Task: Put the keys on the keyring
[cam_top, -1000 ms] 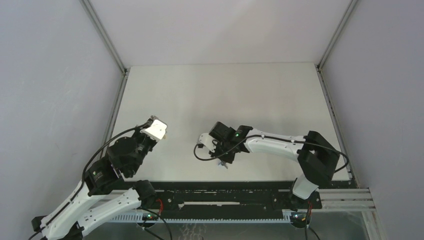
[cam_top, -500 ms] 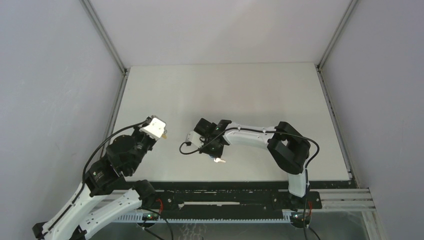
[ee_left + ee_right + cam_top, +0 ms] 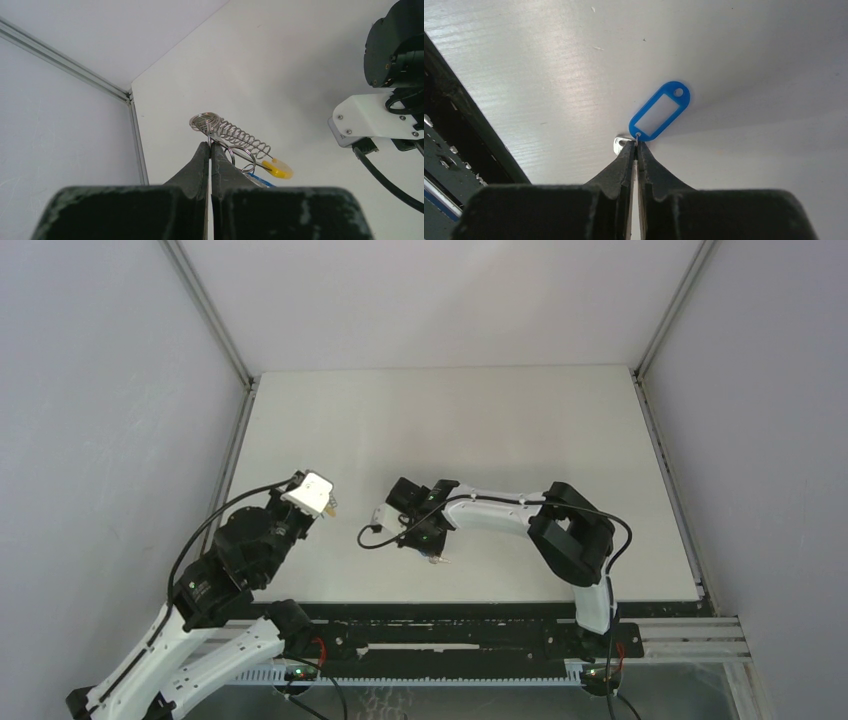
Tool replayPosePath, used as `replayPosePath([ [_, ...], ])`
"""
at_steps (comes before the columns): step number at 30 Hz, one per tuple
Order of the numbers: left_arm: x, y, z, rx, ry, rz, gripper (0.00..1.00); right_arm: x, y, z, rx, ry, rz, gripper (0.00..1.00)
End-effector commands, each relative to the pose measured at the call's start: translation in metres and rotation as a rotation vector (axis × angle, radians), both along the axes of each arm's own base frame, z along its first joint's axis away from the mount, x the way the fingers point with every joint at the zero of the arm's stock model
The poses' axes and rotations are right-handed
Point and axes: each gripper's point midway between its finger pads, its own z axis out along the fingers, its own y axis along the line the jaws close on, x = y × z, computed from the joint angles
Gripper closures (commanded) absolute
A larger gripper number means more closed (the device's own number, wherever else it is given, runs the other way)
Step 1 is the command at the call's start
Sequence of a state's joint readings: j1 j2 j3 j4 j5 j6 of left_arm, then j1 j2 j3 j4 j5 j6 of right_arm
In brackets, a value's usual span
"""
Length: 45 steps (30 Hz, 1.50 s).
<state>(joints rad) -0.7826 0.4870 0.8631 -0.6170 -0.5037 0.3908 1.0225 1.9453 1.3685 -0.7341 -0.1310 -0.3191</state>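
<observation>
Right arm is now sitting further left than a second ago, nearer left arm. Top: right hand (image 3: 434,554) hovering low over tabletop (image 3: 500,420). Left wrist: left hand (image 3: 210,146) pinching keyring (image 3: 240,138). Right wrist: right hand clamping blue-tagged key (image 3: 659,111).

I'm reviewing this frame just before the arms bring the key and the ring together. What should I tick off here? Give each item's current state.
1. Left gripper shut on the silvery coiled metal keyring with a yellow tab: ok.
2. Right gripper shut on the small key with a blue oval plastic head: ok, pinched at its lower end.
3. Key brought up to the keyring: not ok; the grippers sit apart in the top view.
4. Keyring's split opened for threading: cannot tell.
5. Thin blue piece under the keyring already threaded on: cannot tell.
</observation>
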Motion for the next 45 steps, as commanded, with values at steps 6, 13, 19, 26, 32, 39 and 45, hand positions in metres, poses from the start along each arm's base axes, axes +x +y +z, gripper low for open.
replayPosePath([
  [6,0.007,-0.010,0.000,-0.039,-0.001,-0.009,1.00,0.007,0.009,0.006,-0.006,-0.030,-0.017,0.91],
  [13,0.008,-0.010,-0.001,-0.039,-0.001,-0.006,1.00,0.001,0.013,0.029,0.079,-0.021,-0.020,0.81],
  [19,0.009,-0.011,-0.002,-0.041,0.000,-0.008,1.00,0.000,0.011,0.048,0.207,-0.029,-0.047,0.78],
  [26,0.009,-0.011,-0.003,-0.044,0.002,-0.013,1.00,0.002,0.007,0.044,0.309,-0.035,-0.101,0.79],
  [32,0.009,-0.012,-0.002,-0.050,0.000,-0.016,1.00,0.006,0.009,0.033,0.371,-0.070,-0.146,0.81],
  [39,0.009,-0.012,-0.002,-0.052,0.000,-0.019,1.00,0.012,0.006,0.027,0.367,-0.115,-0.154,0.81],
  [45,0.009,-0.012,-0.003,-0.050,0.004,-0.019,1.00,0.011,0.006,0.026,0.305,-0.114,-0.132,0.79],
])
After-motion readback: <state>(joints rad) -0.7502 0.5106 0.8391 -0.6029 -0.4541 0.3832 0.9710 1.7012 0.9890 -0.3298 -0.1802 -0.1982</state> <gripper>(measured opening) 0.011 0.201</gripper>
